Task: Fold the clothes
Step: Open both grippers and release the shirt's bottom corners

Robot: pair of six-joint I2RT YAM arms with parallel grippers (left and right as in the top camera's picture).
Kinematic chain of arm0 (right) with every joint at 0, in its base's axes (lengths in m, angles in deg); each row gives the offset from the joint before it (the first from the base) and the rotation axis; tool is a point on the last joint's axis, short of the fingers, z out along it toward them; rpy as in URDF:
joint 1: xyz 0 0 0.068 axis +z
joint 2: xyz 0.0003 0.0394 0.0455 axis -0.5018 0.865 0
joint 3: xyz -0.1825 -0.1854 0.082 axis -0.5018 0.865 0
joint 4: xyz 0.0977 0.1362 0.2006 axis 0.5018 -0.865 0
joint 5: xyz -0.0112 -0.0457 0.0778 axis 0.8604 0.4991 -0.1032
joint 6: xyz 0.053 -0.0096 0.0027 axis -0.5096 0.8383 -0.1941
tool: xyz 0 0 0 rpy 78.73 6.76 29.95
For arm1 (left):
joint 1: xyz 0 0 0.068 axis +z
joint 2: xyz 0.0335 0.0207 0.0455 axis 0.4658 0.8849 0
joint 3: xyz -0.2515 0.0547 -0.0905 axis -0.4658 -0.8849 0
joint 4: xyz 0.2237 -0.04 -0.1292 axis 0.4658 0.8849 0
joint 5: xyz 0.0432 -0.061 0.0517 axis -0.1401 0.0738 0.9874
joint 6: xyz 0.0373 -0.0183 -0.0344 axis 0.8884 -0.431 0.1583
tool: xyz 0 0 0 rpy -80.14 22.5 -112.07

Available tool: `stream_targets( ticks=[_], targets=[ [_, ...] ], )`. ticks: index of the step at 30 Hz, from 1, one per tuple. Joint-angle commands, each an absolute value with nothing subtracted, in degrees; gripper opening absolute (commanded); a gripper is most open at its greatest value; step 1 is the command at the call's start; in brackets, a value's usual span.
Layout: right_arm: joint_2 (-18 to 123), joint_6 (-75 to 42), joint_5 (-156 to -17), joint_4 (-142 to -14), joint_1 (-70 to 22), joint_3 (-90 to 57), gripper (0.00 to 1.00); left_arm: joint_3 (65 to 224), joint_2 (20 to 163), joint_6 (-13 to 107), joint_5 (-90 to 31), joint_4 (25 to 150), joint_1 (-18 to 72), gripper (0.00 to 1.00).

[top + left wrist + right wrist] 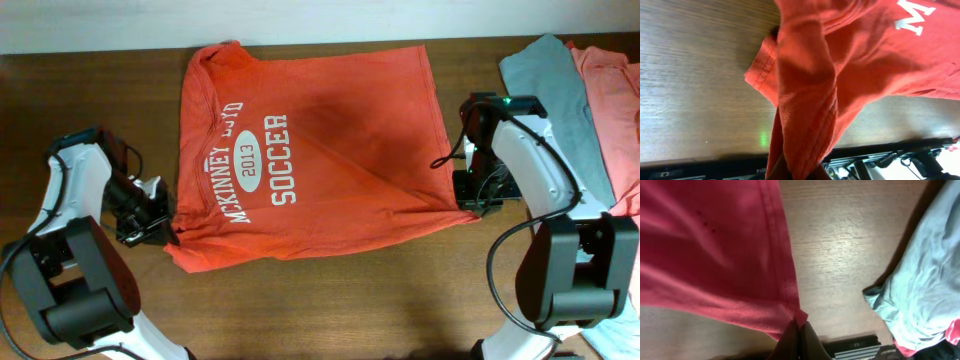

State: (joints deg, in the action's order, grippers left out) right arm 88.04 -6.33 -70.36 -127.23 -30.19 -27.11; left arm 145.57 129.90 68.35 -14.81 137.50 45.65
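Dark wood-grain tabletop (330, 300) with a pale wall strip (100, 25) along the far edge, that's your whole stage. Your soft orange-red T-shirt (330, 130) with the white "McKinney Boyd 2013 Soccer" print is spread print-up over the middle of the tabletop. Its top reaches right up to the far edge, and the lettering runs sideways down its left half.

Your left gripper (165, 225) is clamped tight on the near-left corner of the orange-red T-shirt. In the left wrist view the fabric (865, 60) bunches into a thick fold that runs straight down into the fingers (795, 172). Your right gripper (468, 195) is pinched shut on the near-right corner. The right wrist view shows the stitched hem (785, 280) ending right between the fingertips (799, 340), with a crease pulling across the cloth from that corner.

Over by the far right corner of the tabletop you've got a crumpled grey T-shirt (555, 90). A salmon-pink T-shirt (615, 100) lies just beside it and touching, closer to the right edge. The grey one is apart from the orange one, with bare wood between them.
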Motion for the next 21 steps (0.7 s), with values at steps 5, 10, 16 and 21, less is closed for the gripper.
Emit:
stream_targets(
  ticks=[5, 10, 16, 21],
  targets=[
    [87.3, -7.4, -69.3, -127.4, -31.7, -26.7, 0.04, 145.4, 128.7, 66.9, -13.3, 137.8, 47.6, 0.00],
    [87.3, -7.4, -69.3, -127.4, -31.7, -26.7, 0.04, 145.4, 128.7, 66.7, -11.3, 141.2, 47.8, 0.00],
    [87.3, -7.4, -69.3, -127.7, -31.7, -26.7, 0.04, 145.4, 128.7, 66.7, -10.4, 143.1, 47.8, 0.02],
    [87.3, -7.4, -69.3, -130.4, -31.7, -26.7, 0.04, 145.4, 128.7, 66.6, -10.4, 144.0, 47.8, 0.24]
  ],
)
